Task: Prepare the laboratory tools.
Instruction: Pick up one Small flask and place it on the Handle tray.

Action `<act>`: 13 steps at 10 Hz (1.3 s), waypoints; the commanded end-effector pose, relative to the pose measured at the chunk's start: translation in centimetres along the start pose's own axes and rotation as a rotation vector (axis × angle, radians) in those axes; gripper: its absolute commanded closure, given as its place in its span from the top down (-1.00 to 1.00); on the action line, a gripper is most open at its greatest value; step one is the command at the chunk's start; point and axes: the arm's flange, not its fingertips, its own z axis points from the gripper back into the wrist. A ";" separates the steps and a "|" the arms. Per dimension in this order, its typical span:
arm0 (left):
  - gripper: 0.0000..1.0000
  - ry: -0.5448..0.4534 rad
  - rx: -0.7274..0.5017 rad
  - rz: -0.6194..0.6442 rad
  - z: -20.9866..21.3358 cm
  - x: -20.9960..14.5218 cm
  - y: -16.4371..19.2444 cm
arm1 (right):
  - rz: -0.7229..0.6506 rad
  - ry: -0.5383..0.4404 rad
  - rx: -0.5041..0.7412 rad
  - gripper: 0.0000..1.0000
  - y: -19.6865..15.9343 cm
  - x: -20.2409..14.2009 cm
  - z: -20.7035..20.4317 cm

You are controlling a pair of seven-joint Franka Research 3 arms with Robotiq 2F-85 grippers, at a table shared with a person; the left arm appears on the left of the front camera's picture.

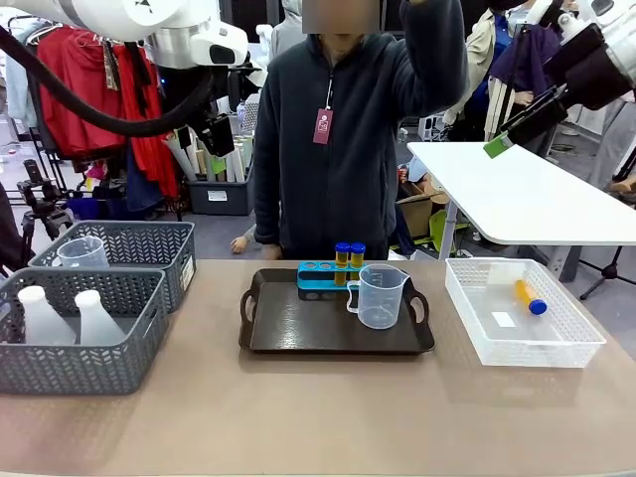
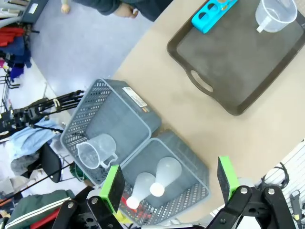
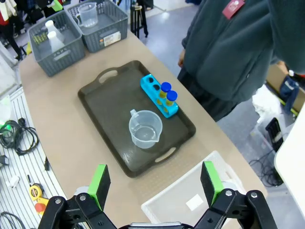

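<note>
- Dark brown tray sits mid-table, right in front of the person standing at the far side.
- Along the tray's far edge is a blue rack, with two yellow, blue-capped tubes upright at its right end in the front view.
- A clear beaker stands on the tray just in front of the rack, handle pointing left.
- Over on the right, a white basket holds one more tube, lying on its side.
- On the left, two grey baskets sit side by side. The far basket has a second beaker, and the near basket has two frosted white flasks, both upright.
- The left claw hangs high over those grey baskets, jaws spread wide, nothing between them.
- The right claw is up above the right part of the table, looking down on the tray and white basket, fingers wide apart and empty.
</note>
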 end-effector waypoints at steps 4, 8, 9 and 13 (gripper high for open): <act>1.00 0.032 0.014 0.118 0.3 -3.2 0.6 | 0.001 -0.023 0.016 1.00 -0.1 0.1 0.0; 1.00 0.111 0.123 0.401 0.6 -9.8 4.7 | 0.001 -0.023 0.016 1.00 -0.1 0.1 0.0; 1.00 0.131 0.122 0.474 -0.2 -10.8 5.7 | 0.001 -0.023 0.016 1.00 -0.1 0.1 0.0; 1.00 0.237 0.103 0.651 -4.6 -13.8 5.9 | 0.001 -0.023 0.016 1.00 -0.1 0.1 0.0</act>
